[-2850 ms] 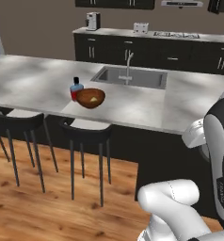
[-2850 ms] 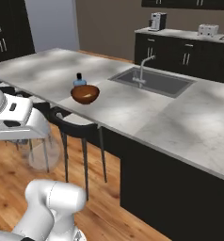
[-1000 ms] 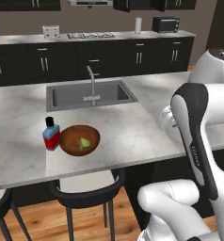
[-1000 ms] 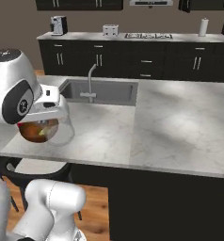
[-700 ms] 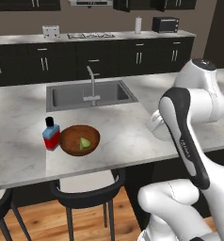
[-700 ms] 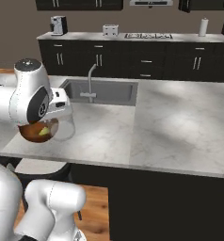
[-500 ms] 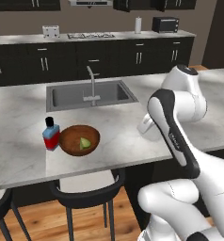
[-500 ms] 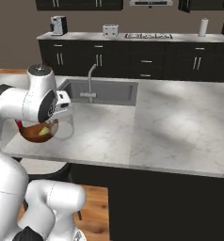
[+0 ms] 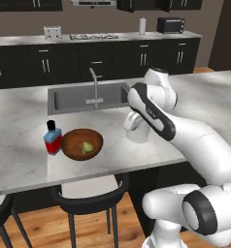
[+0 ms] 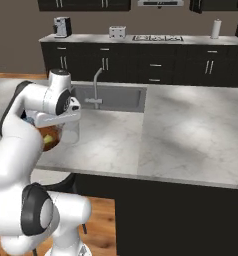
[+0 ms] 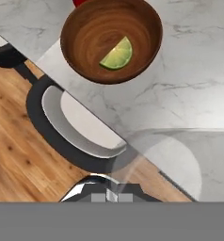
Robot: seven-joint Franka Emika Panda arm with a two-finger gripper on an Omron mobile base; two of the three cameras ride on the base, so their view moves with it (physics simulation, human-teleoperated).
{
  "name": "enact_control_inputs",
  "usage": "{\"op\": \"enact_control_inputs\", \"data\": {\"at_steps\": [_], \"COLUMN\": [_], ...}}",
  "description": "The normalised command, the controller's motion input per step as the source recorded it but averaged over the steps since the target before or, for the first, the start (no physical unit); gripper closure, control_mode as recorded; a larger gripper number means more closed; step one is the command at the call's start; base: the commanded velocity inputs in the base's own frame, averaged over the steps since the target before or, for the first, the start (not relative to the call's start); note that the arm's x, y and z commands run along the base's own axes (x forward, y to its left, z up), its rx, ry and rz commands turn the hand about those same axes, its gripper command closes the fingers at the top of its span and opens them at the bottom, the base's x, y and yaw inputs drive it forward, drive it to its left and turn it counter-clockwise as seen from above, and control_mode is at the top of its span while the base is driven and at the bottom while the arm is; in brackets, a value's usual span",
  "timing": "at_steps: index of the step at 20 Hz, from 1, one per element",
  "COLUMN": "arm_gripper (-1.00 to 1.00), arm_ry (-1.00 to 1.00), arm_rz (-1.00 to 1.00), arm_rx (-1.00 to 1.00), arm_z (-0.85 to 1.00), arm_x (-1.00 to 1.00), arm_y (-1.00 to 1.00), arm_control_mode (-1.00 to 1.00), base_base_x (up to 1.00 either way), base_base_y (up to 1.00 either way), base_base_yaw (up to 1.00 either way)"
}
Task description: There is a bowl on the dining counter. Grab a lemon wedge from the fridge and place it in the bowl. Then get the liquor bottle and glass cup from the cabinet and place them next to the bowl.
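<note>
Glass cup point(image 11: 165, 160), a small clear tumbler, is clamped in our gripper point(image 9: 137, 131) above the grey-white marble dining counter point(image 9: 20, 160), near the round reddish-brown wooden bowl point(image 9: 82, 144); we judge this the last step: lower it beside the bowl, then release

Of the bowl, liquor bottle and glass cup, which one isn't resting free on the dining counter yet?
The glass cup: the gripper holds its rim right of the bowl, while the liquor bottle stands free at the bowl's left.
</note>
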Motion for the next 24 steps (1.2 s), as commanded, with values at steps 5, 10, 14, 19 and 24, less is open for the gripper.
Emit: {"op": "enact_control_inputs", "data": {"at_steps": [5, 10, 14, 19, 24], "arm_gripper": [1.00, 1.00, 1.00, 1.00, 1.00], "arm_ry": [0.01, 0.00, -0.03, -0.05, -0.01], "arm_rz": [0.00, 0.00, 0.00, 0.01, 0.01], "arm_rx": [-0.01, 0.00, 0.00, 0.00, 0.00], "arm_z": [-0.51, -0.66, -0.47, -0.32, -0.34], "arm_x": [0.60, 0.37, 0.32, 0.29, 0.29], "arm_y": [0.09, 0.09, 0.14, 0.24, 0.32], "arm_control_mode": [-1.00, -1.00, -1.00, -1.00, -1.00], "base_base_x": [0.00, 0.00, 0.00, 0.00, 0.00], "base_base_y": [0.00, 0.00, 0.00, 0.00, 0.00], "base_base_yaw": [0.00, 0.00, 0.00, 0.00, 0.00]}}
